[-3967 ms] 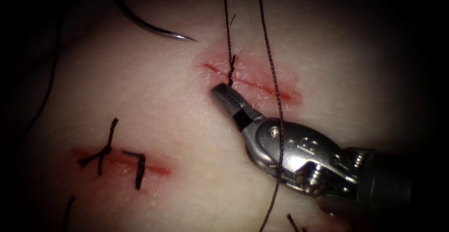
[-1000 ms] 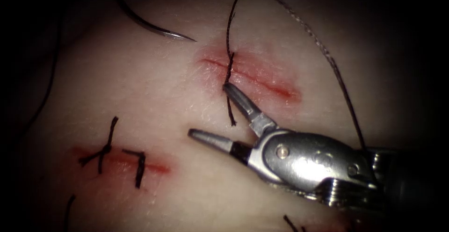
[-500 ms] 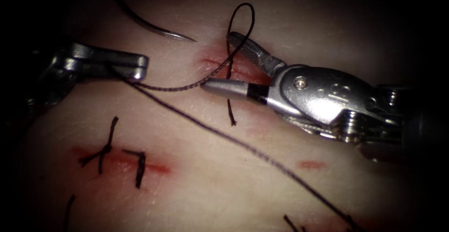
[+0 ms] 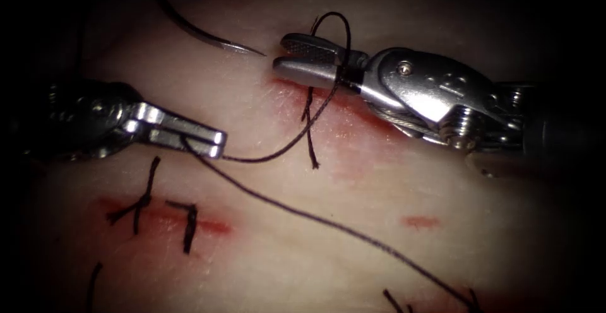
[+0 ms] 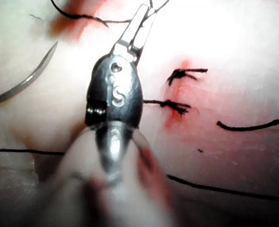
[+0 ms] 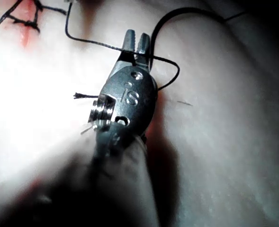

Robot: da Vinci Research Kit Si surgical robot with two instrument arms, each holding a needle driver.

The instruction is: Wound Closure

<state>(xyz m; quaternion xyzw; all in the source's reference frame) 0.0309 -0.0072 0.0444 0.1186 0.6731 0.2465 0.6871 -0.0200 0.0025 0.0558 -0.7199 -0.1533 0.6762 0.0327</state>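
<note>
Both tools, the left tool (image 4: 211, 142) and the right tool (image 4: 287, 57), are of polished metal, shiny, with ribbed inner faces on the right jaws. The needle (image 4: 202, 34) is smooth dark steel. The thread (image 4: 328, 224) looks braided and matt. The tissue (image 4: 284, 250) is pale, moist, slightly glossy.

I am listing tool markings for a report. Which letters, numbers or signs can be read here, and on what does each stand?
"IS": on the body of the right tool, thread looped round its jaws.
"S", mark above it unreadable: on the body of the left tool, which holds the thread.
Raised marks on the right tool's body, endoscope view: too blurred to read.
</note>
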